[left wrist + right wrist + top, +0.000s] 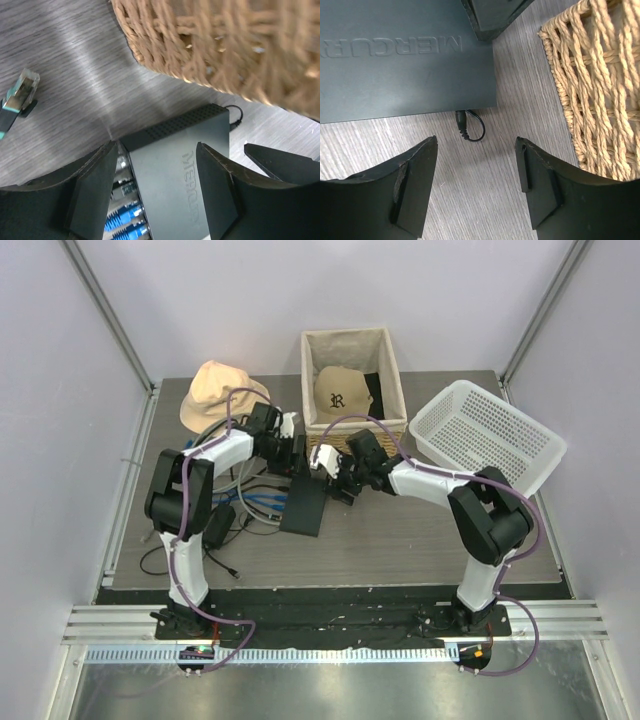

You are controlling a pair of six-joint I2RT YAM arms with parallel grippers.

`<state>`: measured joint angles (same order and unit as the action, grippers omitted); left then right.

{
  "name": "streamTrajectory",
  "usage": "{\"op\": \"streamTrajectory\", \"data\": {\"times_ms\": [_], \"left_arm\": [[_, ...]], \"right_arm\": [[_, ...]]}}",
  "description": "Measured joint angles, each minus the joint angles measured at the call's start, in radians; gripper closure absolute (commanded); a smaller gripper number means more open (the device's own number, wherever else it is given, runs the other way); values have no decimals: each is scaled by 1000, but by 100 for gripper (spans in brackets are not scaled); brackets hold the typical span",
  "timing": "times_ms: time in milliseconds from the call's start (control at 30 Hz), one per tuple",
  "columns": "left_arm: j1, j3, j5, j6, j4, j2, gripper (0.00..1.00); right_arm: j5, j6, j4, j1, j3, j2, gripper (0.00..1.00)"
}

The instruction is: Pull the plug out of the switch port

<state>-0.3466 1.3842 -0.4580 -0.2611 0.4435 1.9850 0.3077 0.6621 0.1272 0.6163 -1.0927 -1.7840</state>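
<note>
The switch (303, 508) is a flat dark box lying on the table. In the left wrist view the switch (180, 175) has blue plugs (122, 220) sitting in its port row. A loose clear plug (22, 90) on a teal cable lies apart on the table. My left gripper (157, 147) is open, its jaws straddling the switch's port edge and top. My right gripper (476, 141) is open and empty over bare table, just off the switch's end (395, 60). A small black barrel plug (462, 122) with a looped thin cable sits in that end.
A woven basket (352, 385) holding a tan cap stands just behind both grippers, close in the wrist views (225, 45) (600, 85). A white plastic basket (490, 435) is at the right, a peach hat (215, 390) at the back left. Tangled cables (255, 495) and a black adapter (220, 523) lie to the left.
</note>
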Motion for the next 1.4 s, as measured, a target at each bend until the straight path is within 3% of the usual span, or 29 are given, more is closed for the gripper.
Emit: {"op": "streamTrajectory", "data": {"times_ms": [567, 1100, 1200, 1400], "left_arm": [[0, 0, 0, -48, -33, 33, 35], [3, -1, -5, -54, -43, 41, 38], [3, -1, -7, -55, -44, 42, 38], [5, -1, -8, -59, -46, 43, 38]], "right_arm": [[-29, 11, -38, 22, -3, -51, 34], [-45, -13, -75, 35, -10, -90, 44], [-45, -14, -75, 35, -10, -90, 47], [-42, -18, -75, 35, -10, -90, 75]]}}
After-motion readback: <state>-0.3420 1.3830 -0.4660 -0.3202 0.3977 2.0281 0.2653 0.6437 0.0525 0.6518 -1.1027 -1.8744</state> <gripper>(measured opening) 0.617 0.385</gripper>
